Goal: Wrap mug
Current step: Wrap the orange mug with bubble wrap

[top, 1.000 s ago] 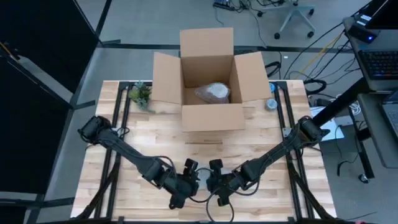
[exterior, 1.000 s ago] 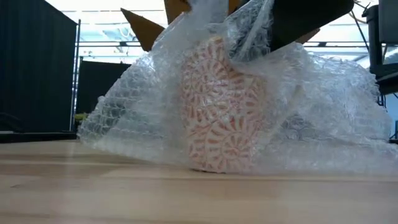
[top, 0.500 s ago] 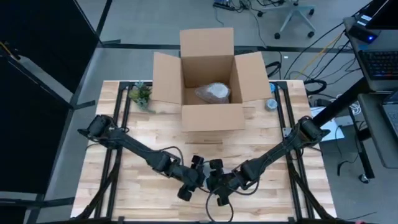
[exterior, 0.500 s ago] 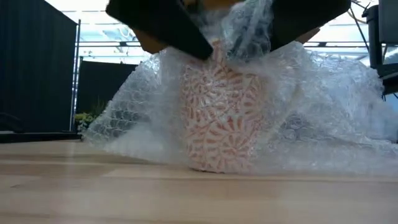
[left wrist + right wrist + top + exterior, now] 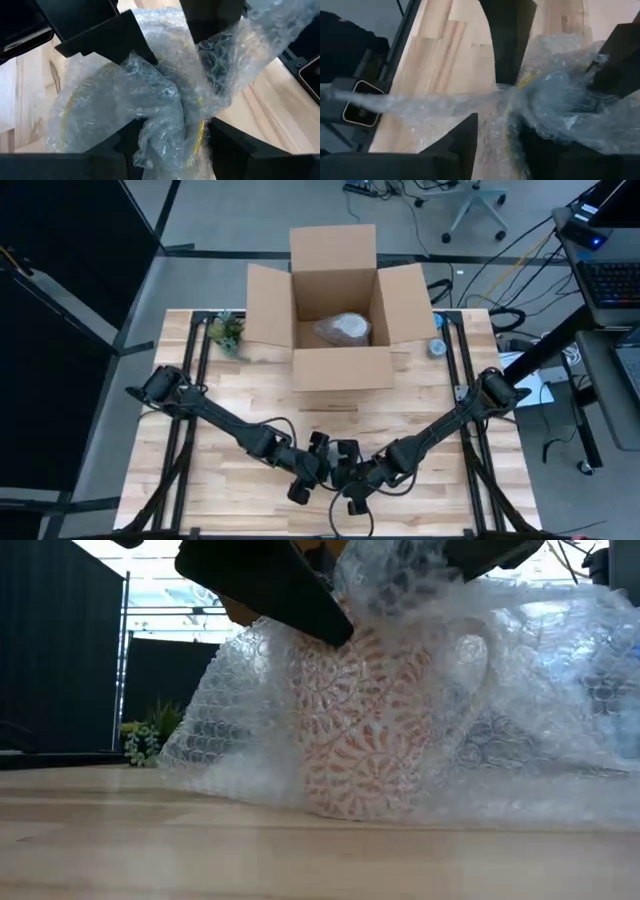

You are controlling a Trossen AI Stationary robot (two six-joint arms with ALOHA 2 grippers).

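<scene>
A wooden bench [image 5: 220,395] fills the high view, an open box [image 5: 336,315] at its top centre. At bottom centre the mug [image 5: 365,725] stands upright under bubble wrap [image 5: 230,730], directly below both grippers. The left gripper [image 5: 312,472] and right gripper [image 5: 350,477] each pinch gathered wrap above its mouth (equally near, I'd say).

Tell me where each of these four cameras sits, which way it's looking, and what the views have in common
High view: above the table, looking straight down; both arms meet near the front edge, with the cardboard box behind.
Low view: at tabletop height, looking level at the mug under bubble wrap; dark gripper parts enter from above.
Left wrist view: on the left arm, looking past its fingers at gathered wrap.
Right wrist view: on the right arm, its fingers on the wrap.
Shared: the bubble wrap appears in the low and both wrist views.
</scene>
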